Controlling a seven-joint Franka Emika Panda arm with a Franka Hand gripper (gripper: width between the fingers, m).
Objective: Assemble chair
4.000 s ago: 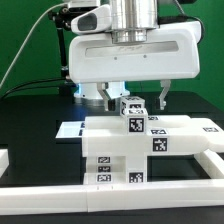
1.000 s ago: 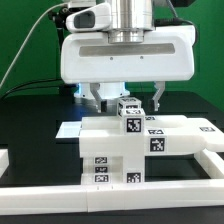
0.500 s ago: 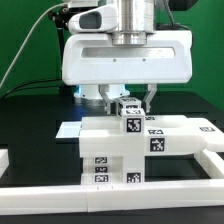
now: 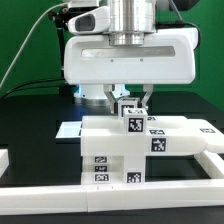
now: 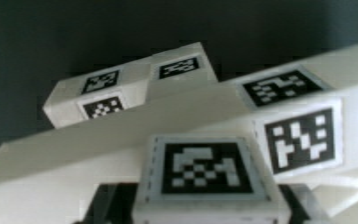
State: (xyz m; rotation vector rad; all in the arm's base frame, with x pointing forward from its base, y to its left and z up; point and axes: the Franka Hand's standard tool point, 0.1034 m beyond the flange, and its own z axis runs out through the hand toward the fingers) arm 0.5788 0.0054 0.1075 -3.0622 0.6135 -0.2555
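The partly built chair (image 4: 112, 152) stands as a stack of matte white tagged blocks in the middle of the black table. A small white tagged block (image 4: 131, 108) sticks up from its top. My gripper (image 4: 132, 97) hangs straight above and is shut on that block, one finger on each side. In the wrist view the same block (image 5: 206, 163) fills the space between my dark fingers (image 5: 121, 204), which press on its sides, with my gripper (image 5: 208, 207) centred on it. A flat white tagged panel (image 4: 186, 128) reaches out towards the exterior view's right.
A low white rail (image 4: 110, 201) borders the table in front and turns back on the exterior view's right (image 4: 207, 160). A thin flat white board (image 4: 68, 130) lies behind the chair on the left. Other tagged chair parts (image 5: 130, 86) show in the wrist view.
My fingers have come together from wide open onto the small tagged block. The hand has stayed at about the same height over the chair.
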